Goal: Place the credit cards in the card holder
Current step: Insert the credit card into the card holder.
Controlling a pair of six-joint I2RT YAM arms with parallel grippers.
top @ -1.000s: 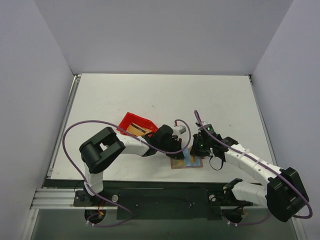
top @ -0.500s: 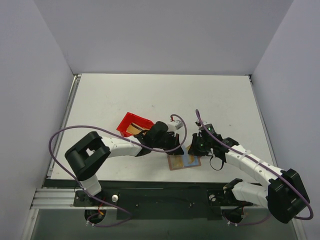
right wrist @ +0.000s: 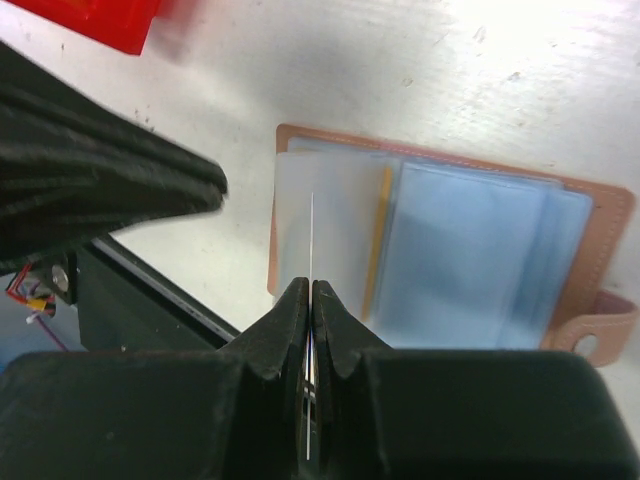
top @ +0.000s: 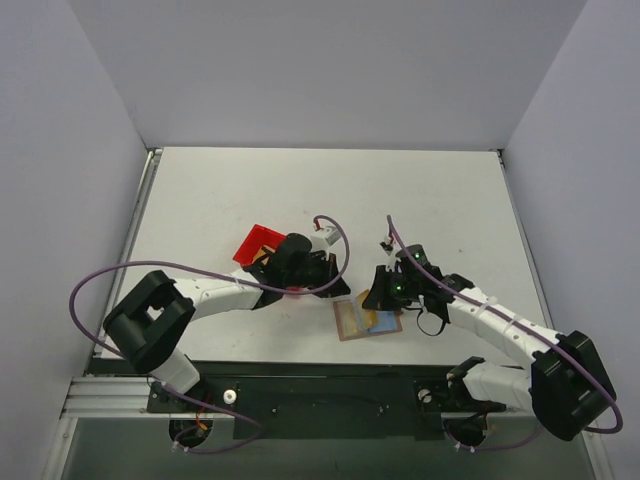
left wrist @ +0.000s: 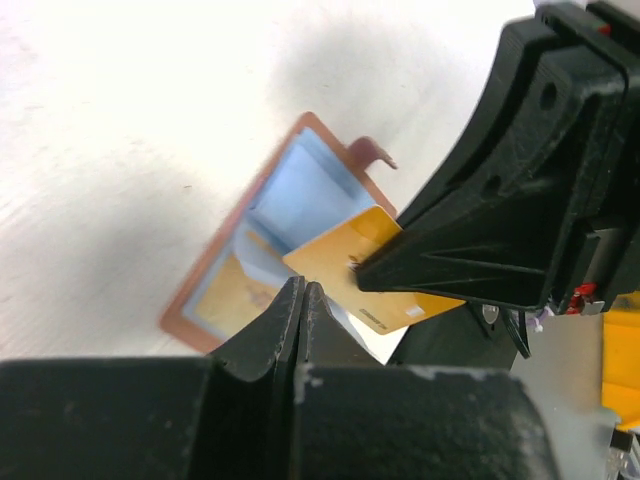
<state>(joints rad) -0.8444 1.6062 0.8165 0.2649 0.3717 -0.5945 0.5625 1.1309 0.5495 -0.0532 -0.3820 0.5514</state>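
Both closed tight: right end effector (right wrist: 312,286) pinches gold credit card (left wrist: 335,250) over open card holder (right wrist: 470,260), lower centre of top view; left end effector (left wrist: 303,289) grips nothing.

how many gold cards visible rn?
At least 3: one card in the right gripper above the open card holder, a second card sleeved inside it, another showing in the red bin. More may hide in the red bin.
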